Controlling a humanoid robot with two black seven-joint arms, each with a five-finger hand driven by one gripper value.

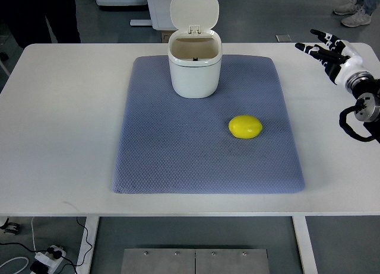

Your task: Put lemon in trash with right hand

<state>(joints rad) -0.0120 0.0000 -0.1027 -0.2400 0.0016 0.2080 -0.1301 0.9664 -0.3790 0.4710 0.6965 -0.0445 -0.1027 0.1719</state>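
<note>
Lemon [245, 126] lies on mat [178, 155] near open bin [195, 66].

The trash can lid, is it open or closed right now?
Open. The lid stands flipped up behind the white trash can, so the dark inside shows from above.

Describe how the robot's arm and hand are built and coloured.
Only the right arm shows, at the picture's right edge. The right hand has slim fingers with white segments and black joints. Behind it sits a white rounded wrist section with a silver metal ring, then a grey joint. A black cable loops beside the forearm. No markings are legible.
</note>
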